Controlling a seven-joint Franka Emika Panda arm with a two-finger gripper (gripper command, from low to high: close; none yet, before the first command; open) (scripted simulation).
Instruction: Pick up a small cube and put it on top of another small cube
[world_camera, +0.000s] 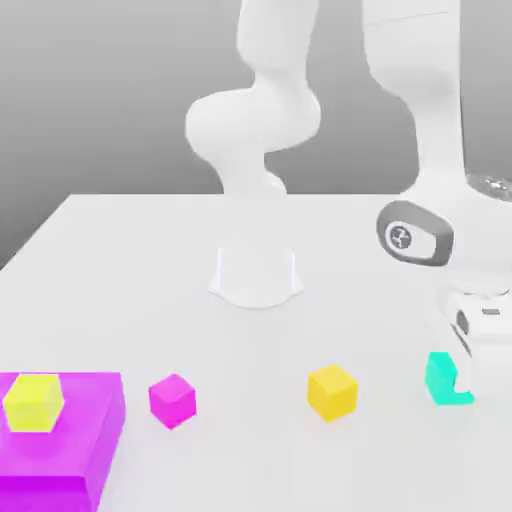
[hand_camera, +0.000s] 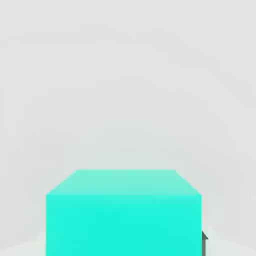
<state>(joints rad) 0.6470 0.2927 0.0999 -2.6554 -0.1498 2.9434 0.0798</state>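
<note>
On the white table (world_camera: 120, 260), at the exterior view's right, the gripper (world_camera: 462, 352) stands low with its jaws closed on the teal cube (world_camera: 441, 378), which sits at table level beside the dark fingertip (world_camera: 461, 336). Hand view: the teal cube (hand_camera: 124, 212) lies close under the camera, its top face and one side face showing, with a sliver of dark finger (hand_camera: 204, 242) touching its side.

Containers: none is present; the nearest thing to a holder is a broad magenta block (world_camera: 85, 440) at the exterior view's lower left, a flat slab that bears a yellow-green cube (world_camera: 34, 402) on its top face.

Materials and shapes: all cubes are plain, matte, sharp-edged solids of uniform colour; the table is smooth and white; the arm (world_camera: 430, 110) is glossy white with a grey round joint cap (world_camera: 412, 236), and its base (world_camera: 256, 275) is a short white cylinder near the table's middle.

Count: four small cubes, namely one teal, one yellow (world_camera: 332, 391), one magenta (world_camera: 172, 400) and one yellow-green; one large block; one arm. Yellow and magenta cubes lie apart on the bare table between block and gripper.
</note>
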